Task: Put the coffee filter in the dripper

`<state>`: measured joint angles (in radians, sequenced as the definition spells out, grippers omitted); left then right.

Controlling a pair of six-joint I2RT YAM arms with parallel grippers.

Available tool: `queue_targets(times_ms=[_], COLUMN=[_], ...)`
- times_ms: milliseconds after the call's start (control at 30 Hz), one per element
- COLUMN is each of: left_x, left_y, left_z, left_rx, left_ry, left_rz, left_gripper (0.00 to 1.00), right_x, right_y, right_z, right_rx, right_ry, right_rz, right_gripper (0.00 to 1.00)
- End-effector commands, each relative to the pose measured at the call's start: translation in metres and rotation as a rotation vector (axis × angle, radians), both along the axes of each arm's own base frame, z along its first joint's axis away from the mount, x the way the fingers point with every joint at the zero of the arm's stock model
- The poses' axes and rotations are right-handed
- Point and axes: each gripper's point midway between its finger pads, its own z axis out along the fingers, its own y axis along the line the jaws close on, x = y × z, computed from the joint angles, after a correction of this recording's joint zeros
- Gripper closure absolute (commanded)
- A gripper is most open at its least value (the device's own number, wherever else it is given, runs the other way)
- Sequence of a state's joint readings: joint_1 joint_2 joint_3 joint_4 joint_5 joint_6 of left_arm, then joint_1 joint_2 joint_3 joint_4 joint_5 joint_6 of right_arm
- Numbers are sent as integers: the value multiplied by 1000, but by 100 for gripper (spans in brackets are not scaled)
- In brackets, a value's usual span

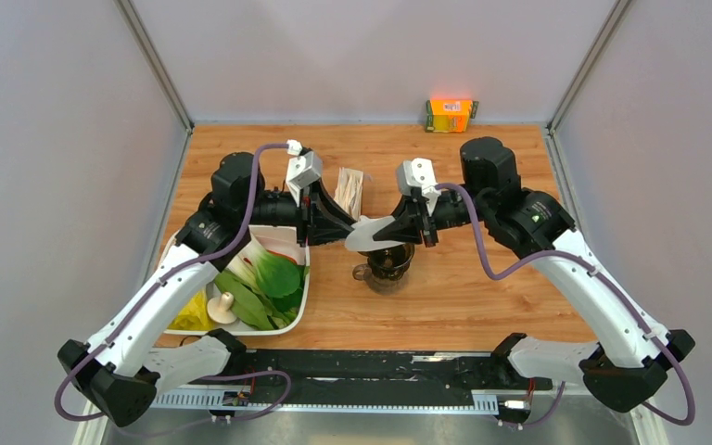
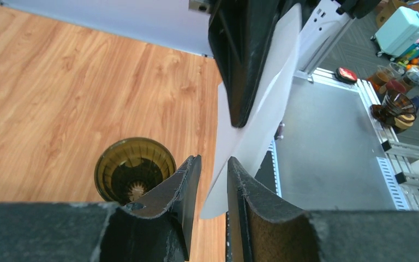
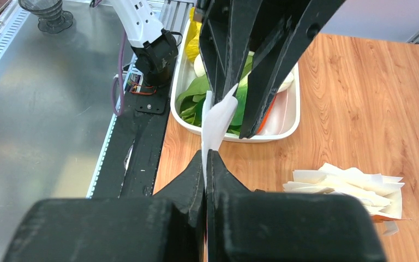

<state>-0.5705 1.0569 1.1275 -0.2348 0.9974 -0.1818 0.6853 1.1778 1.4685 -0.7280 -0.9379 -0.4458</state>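
The coffee filter (image 1: 369,235), a thin white paper sheet, hangs in the air between the two grippers, just above the dripper (image 1: 389,262). My right gripper (image 1: 410,228) is shut on the filter's right edge; its wrist view shows the paper (image 3: 216,115) pinched between its tips (image 3: 206,157). My left gripper (image 1: 343,229) is open, its fingers straddling the filter's left edge (image 2: 259,117) with a gap on both sides. The dripper, dark brown and ribbed, stands empty on a glass cup below right of the left fingers (image 2: 135,170).
A white tray (image 1: 302,307) of green leaves and a mushroom lies left of the dripper. The packet of cream filters (image 1: 349,190) lies behind the grippers and also shows in the right wrist view (image 3: 349,184). An orange box (image 1: 451,114) stands at the back wall.
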Motion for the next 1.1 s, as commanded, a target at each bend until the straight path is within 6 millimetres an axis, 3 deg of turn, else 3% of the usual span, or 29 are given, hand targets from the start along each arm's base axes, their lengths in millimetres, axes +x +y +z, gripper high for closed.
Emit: queue_targets(times_ms=[0,733,1067], left_x=[-3,-2,1], left_y=[-2,-28,-34], left_z=[37,77,74], left_rx=[-62,-103,-99], left_ry=[-85,-103,-87], left_rz=[-12,-5,3], left_gripper=[66,71,70], right_x=[1,4,4], right_y=[3,8,7], right_z=[2,-15,-15], right_rx=[18,-31,-32], right_ry=[-13,27,26], right_rz=[27,33,33], right_gripper=[100,100,100])
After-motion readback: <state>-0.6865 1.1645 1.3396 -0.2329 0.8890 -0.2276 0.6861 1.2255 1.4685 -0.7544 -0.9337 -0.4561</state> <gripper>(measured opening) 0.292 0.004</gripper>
